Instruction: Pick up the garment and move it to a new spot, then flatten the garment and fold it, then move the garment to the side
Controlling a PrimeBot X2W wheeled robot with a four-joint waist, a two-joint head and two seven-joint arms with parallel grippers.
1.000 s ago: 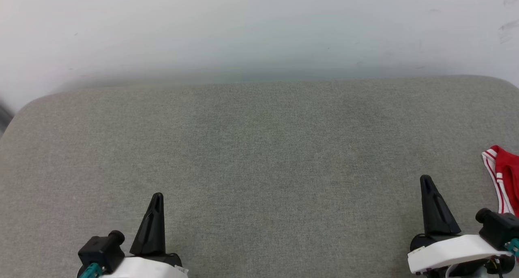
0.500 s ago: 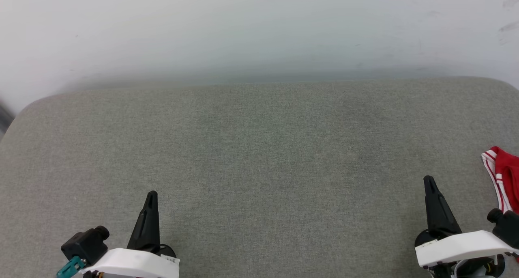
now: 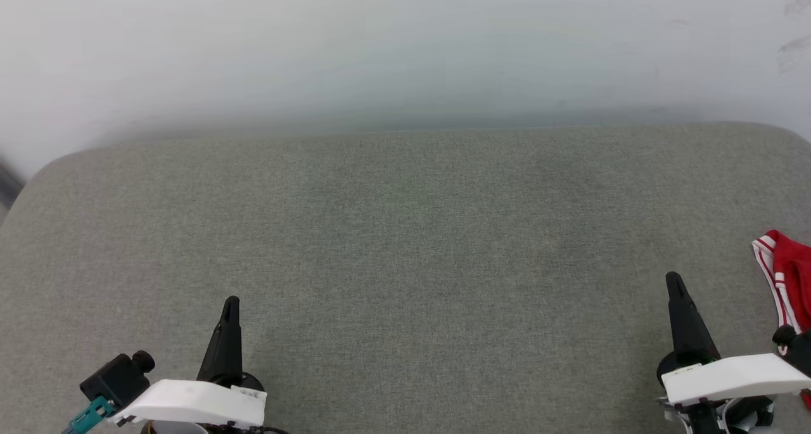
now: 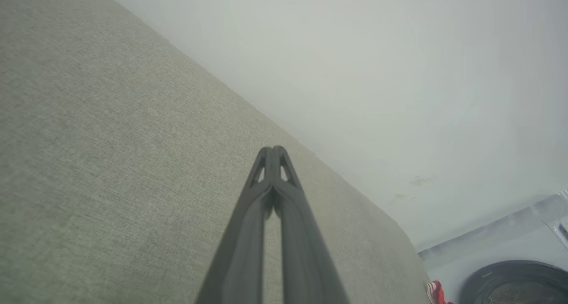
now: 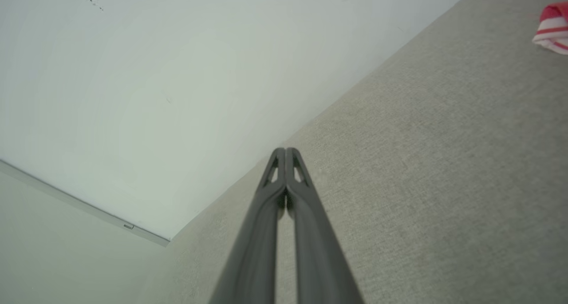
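The red garment [image 3: 789,282] with white-and-red striped trim lies at the far right edge of the grey cushioned surface [image 3: 405,231], mostly cut off by the frame. A corner of the garment [image 5: 552,29] shows at the top right of the right wrist view, and a red scrap of the garment [image 4: 437,293] at the bottom of the left wrist view. My right gripper [image 3: 673,279] is shut and empty, just left of the garment. My left gripper [image 3: 231,302] is shut and empty at the lower left; its tips [image 4: 273,149] touch. The right gripper's tips [image 5: 285,150] also meet.
A pale wall [image 3: 405,47] rises behind the surface's far edge. A dark round object [image 4: 514,282] sits on the floor past the surface's end in the left wrist view. The cushion's corners are rounded.
Both arms have turned and shifted slightly outward in the head view, left gripper leftward, right gripper rightward. The garment has not moved.
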